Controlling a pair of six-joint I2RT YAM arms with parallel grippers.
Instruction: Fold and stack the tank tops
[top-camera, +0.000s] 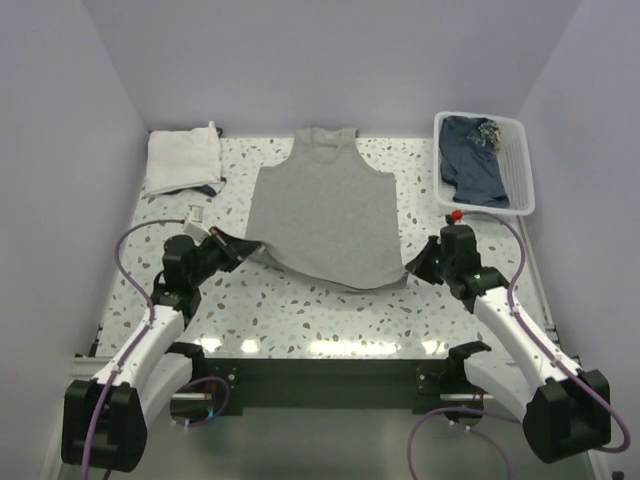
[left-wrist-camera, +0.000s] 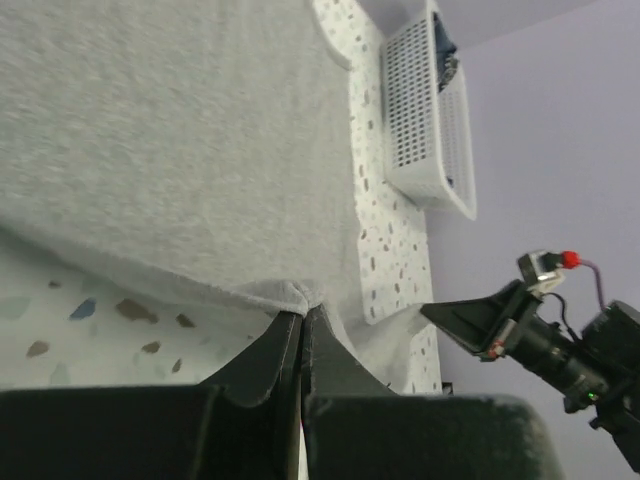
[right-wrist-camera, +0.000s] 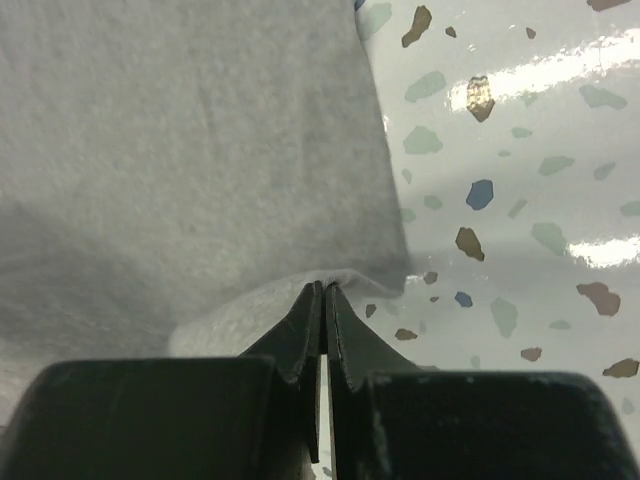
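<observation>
The grey top (top-camera: 322, 205) is being spread flat on the counter (top-camera: 300, 310), with the neck away from the arms and the hem nearest them. Each lower corner of the hem is pinched. The left jaws are closed tight on the left corner and the right jaws on the right corner, and cloth is bunched at both tips in the wrist views. What appears to be the white top (top-camera: 183, 160), folded, is seen at the far left corner, though its print cannot be made out from above. A basket (top-camera: 523, 165) holding dark cloth is set at the far right. The first fold of the grey top is judged not to have begun yet. Next, both corners need to be carried together towards the arms and laid down. They should be kept level and evenly apart, so that the hem is laid flat on the counter before release.
</observation>
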